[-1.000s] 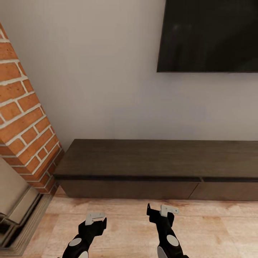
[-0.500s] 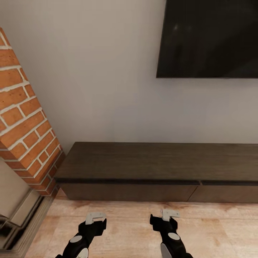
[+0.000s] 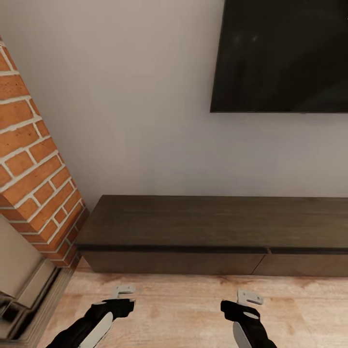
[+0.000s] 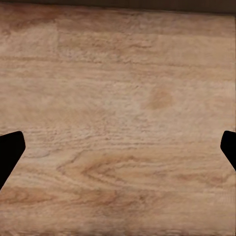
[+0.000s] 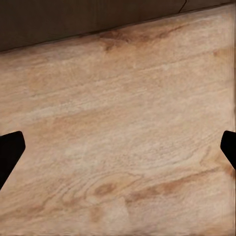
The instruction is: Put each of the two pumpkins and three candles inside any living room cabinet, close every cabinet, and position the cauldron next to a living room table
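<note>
The long, low dark-brown cabinet (image 3: 212, 222) stands against the wall ahead, its flat drawer fronts (image 3: 174, 262) flush and shut. My left gripper (image 3: 123, 296) and right gripper (image 3: 243, 302) hover low over the wooden floor in front of it, well apart from each other. In the left wrist view the black fingertips (image 4: 10, 152) sit at the frame's edges with bare floor between them, so that gripper is open and empty. The right gripper's fingertips (image 5: 10, 152) are spread the same way, and the cabinet's base (image 5: 73, 19) lies just beyond. The pumpkins, candles, cauldron and table are out of view.
A red-brick fireplace column (image 3: 29, 159) with a stone hearth (image 3: 24, 285) juts out at the left, beside the cabinet's end. A large black TV (image 3: 285, 53) hangs on the wall above the cabinet. Light wooden floor (image 3: 179, 309) runs in front.
Both arms have drawn back and lower in the view, and the right gripper has shifted rightward, widening the gap between them. The whole picture has slid slightly downward, so the camera moved.
</note>
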Controlling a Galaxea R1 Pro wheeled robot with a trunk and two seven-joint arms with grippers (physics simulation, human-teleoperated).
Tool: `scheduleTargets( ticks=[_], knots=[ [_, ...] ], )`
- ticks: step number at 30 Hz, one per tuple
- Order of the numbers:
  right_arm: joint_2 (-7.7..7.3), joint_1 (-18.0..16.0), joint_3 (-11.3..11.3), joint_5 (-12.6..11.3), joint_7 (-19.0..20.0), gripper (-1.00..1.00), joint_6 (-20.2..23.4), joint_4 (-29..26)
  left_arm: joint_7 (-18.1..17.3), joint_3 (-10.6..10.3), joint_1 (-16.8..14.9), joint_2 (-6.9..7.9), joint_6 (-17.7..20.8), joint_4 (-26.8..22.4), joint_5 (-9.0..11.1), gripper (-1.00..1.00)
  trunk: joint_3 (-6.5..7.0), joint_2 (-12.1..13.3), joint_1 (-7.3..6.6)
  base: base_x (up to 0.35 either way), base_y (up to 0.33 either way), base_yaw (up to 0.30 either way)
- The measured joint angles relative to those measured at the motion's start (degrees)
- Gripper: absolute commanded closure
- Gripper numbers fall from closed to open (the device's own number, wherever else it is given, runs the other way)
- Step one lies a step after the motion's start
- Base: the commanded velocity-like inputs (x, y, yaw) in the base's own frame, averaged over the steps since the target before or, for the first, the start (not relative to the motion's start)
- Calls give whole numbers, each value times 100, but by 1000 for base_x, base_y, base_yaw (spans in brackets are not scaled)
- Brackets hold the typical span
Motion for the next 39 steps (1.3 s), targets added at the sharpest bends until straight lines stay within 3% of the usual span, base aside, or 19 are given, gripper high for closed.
scheduleTargets(
  ticks=[4,14,18,20,28,34,39],
  knots=[
    [-8,23,-16,4,23,-100,43,29,-253,-2,-187,-17,21,609,8,-100,72,160,-88,0,0,0],
    [-94,77,-19,64,5,-100,55,206,-359,-2,-275,-33,30,1455,-19,-100,251,561,-308,0,0,0],
    [-159,90,-27,79,10,-100,-85,463,-376,-17,-275,-34,4,1864,-34,-100,323,722,-396,0,0,0],
    [-180,94,-21,79,7,-100,-357,786,-378,-43,-274,-36,-56,2144,-44,-100,359,802,-439,0,0,0],
    [-206,96,-25,68,11,-100,-1171,1728,-380,-69,-268,-38,-171,2376,-52,-100,502,1123,-615,0,0,0],
    [-238,94,-31,57,40,-100,-1421,2196,-383,-70,-266,-54,-619,2569,-71,-100,610,1364,-746,-44,0,-27],
    [-244,94,-32,56,52,-100,-1467,2373,-386,-74,-255,-94,-760,2722,-78,-100,700,1564,-855,-193,0,-206]
  ],
)
